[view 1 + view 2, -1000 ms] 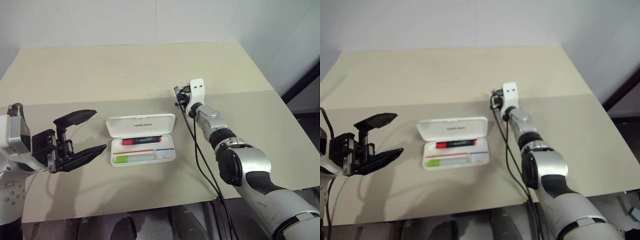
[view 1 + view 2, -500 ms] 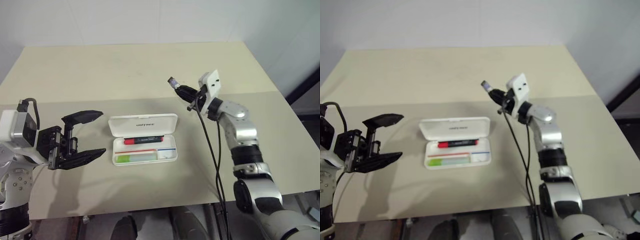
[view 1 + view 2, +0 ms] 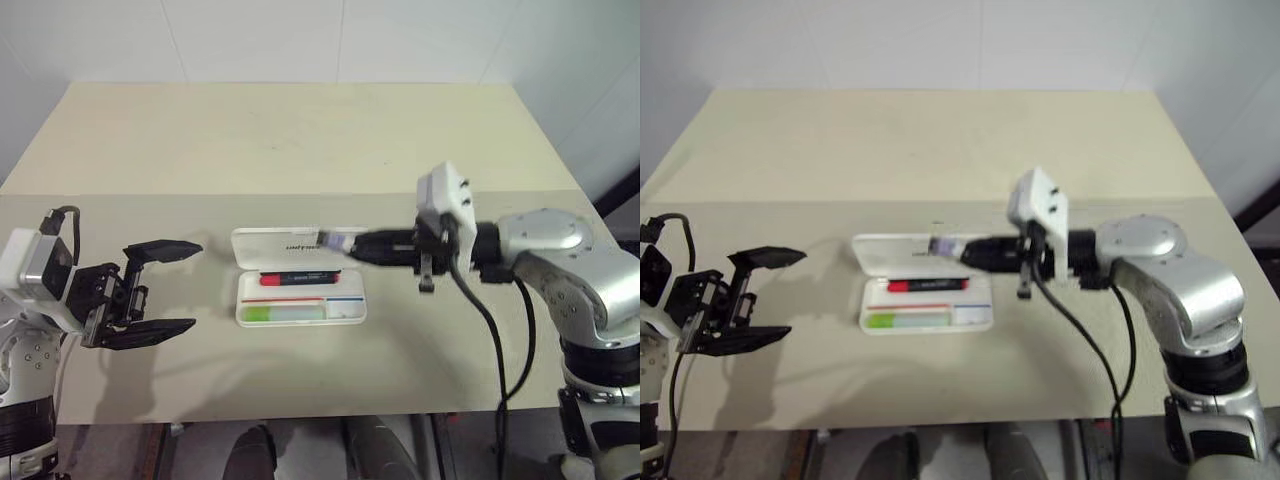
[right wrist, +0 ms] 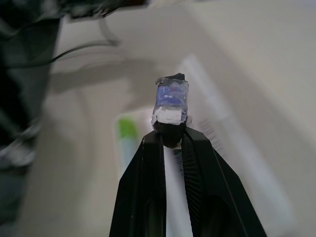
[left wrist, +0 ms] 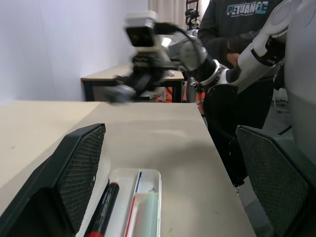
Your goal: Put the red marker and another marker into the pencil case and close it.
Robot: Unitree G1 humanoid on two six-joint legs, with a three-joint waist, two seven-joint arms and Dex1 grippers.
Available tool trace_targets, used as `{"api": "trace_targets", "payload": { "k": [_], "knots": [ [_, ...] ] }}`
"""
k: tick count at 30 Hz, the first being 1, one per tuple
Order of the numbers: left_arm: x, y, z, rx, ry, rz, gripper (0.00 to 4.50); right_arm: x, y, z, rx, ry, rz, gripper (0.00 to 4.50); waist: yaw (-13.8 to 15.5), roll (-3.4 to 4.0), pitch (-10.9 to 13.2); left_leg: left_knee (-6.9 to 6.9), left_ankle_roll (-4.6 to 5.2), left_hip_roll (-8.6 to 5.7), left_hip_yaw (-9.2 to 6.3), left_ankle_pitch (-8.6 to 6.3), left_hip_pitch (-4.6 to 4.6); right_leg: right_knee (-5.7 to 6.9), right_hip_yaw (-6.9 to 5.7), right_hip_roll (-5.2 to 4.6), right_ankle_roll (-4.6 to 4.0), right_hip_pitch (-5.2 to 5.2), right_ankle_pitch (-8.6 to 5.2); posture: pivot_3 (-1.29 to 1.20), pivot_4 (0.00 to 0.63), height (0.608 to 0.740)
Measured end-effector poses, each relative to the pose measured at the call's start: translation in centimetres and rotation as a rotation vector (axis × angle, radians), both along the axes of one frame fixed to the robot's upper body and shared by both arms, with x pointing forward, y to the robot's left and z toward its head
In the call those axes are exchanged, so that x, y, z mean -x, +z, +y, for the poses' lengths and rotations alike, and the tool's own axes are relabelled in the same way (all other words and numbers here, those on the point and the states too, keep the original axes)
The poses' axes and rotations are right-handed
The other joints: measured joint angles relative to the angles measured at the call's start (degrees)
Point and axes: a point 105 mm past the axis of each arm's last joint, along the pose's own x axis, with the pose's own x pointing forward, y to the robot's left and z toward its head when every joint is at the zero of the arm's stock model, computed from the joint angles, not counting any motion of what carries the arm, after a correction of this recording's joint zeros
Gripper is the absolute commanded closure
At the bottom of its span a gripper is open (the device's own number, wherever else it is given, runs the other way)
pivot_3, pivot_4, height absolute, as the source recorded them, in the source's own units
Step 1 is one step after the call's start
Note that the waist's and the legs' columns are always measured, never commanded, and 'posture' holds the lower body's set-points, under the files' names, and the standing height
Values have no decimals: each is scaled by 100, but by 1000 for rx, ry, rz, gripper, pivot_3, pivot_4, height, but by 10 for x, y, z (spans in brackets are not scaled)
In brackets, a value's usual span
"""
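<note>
Overhead, right gripper [image 3: 345, 244] level above pencil case [image 3: 300, 287]

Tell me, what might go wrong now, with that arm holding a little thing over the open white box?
The right gripper pinches a small blue-and-white bit by one end above the pencil case; it could slip and drop inside beside the red marker and the light green marker. Coming lower, that gripper might knock the open lid and shove the case.
</note>
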Motion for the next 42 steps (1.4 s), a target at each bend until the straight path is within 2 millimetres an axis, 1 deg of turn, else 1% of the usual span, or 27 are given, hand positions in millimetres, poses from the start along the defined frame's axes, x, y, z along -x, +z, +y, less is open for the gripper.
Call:
{"api": "trace_targets", "payload": {
  "k": [4,7,12,16,21,24,27,33,34,35,37,38,42],
  "knots": [
    [2,-5,1,-2,7,23,0,3,-21,-3,89,6,55,4302,44,-1,0,1,0,1,1,0,1,3,0,2,-1,-3,-1,0,150,740],
    [4,-12,4,-7,19,52,0,5,-34,1,141,23,63,4302,52,-1,1,-1,0,2,0,0,-2,3,0,3,-3,-8,-2,0,150,740],
    [6,-16,6,-23,34,54,0,4,-44,5,168,42,46,4302,68,-4,0,0,0,1,1,0,-3,4,-1,1,-3,-9,-2,0,150,740],
    [7,-16,9,-51,47,40,0,-4,-55,-1,193,30,53,4302,71,-5,-1,1,0,1,1,0,-2,5,-1,1,-3,-8,-2,0,150,740],
    [6,-16,9,-70,60,3,0,-20,-67,-11,225,-7,48,4302,67,-5,-1,1,0,1,3,0,-2,6,-1,2,-3,-8,-2,0,150,740],
    [5,-14,9,-72,62,-11,0,-29,-80,-17,253,-27,61,4302,64,-5,-1,2,0,1,3,0,-2,8,-1,3,-3,-9,-2,0,150,740],
    [5,-14,9,-75,62,-18,0,-35,-82,-20,260,-31,55,4302,61,-5,-1,4,0,1,3,0,-1,12,-1,3,-3,-9,-2,0,150,740],
    [5,-13,9,-76,61,-21,0,-34,-82,-17,264,-6,41,4302,63,-5,-1,13,0,1,1,0,-1,23,-2,3,-3,-9,-2,0,150,740],
    [5,-13,9,-76,61,-22,0,-34,-82,-17,266,-3,38,3557,64,-5,-1,16,0,1,1,0,-1,24,-2,3,-3,-9,-2,0,150,740],
    [5,-13,9,-76,61,-22,0,-34,-82,-17,268,0,38,3328,65,-5,-1,18,0,1,1,0,-1,26,-2,3,-3,-9,-2,0,150,740],
    [5,-13,8,-76,61,-25,0,-31,-81,-16,269,14,42,2580,64,-5,-1,21,0,1,1,0,-1,28,-2,3,-3,-9,-2,0,150,740],
    [5,-12,8,-76,61,-28,0,-30,-81,-15,268,21,43,2284,63,-5,-1,22,0,1,1,0,-1,30,-2,4,-3,-9,-2,0,150,740],
    [5,-12,8,-77,58,-33,0,-25,-78,-12,264,44,42,770,64,-5,-1,30,0,1,0,0,-1,39,-2,4,-3,-9,-2,0,150,740]
  ]
}}
